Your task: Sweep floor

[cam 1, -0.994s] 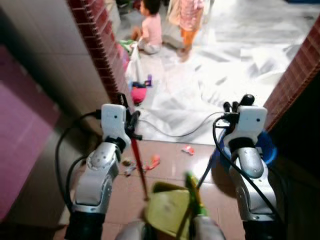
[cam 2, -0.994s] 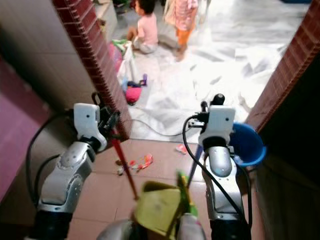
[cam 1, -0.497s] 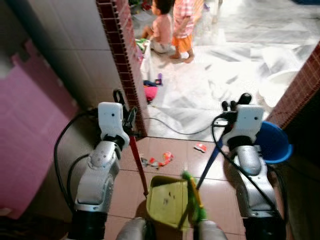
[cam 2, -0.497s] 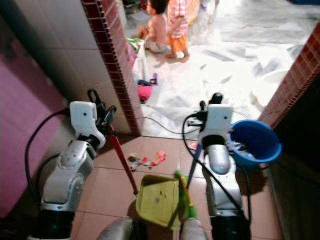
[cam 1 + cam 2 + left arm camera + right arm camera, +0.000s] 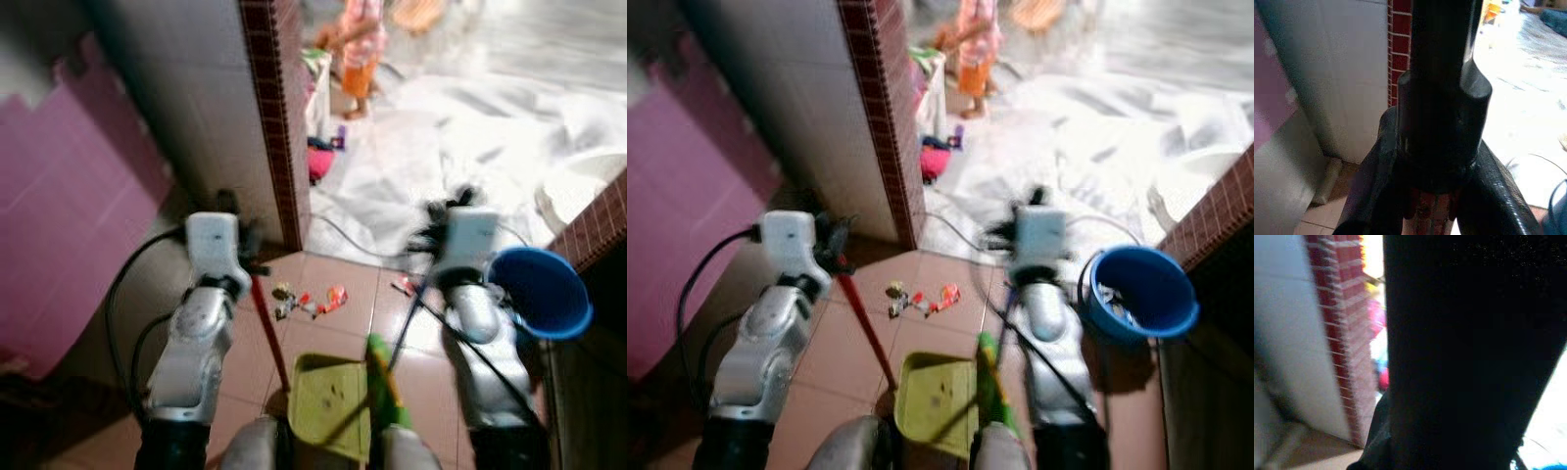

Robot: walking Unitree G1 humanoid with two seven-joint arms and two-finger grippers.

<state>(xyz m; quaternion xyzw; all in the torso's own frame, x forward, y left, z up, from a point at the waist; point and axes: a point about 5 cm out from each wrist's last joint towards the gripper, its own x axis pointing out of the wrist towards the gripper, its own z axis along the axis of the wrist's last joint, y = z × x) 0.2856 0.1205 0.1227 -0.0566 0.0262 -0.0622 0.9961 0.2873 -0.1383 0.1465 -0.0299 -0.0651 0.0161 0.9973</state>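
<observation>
A yellow-green dustpan point(image 5: 328, 401) rests on the brown tiles just in front of me. Its red handle point(image 5: 269, 328) rises to my left gripper point(image 5: 250, 264), which is shut on it; in the left wrist view the fingers point(image 5: 1376, 181) clasp the handle. My right gripper point(image 5: 431, 233), blurred, is shut on the dark blue broom handle point(image 5: 407, 328), whose green head point(image 5: 382, 392) lies beside the pan. Colourful wrapper litter point(image 5: 312, 299) lies on the tiles beyond the pan, with one more scrap point(image 5: 404, 285) to its right.
A red brick pillar edge point(image 5: 279, 117) with a white tiled wall stands ahead on the left, beside a pink wall point(image 5: 69, 245). A blue bucket point(image 5: 544, 294) sits to the right. Beyond are a white sheet point(image 5: 470, 147), a cable point(image 5: 338, 233), toys, and a standing person point(image 5: 361, 49).
The whole picture has slid to the right, so the camera has moved; the pillar and bucket now sit further right. Both grippers still hold their handles. The right arm is now blurred.
</observation>
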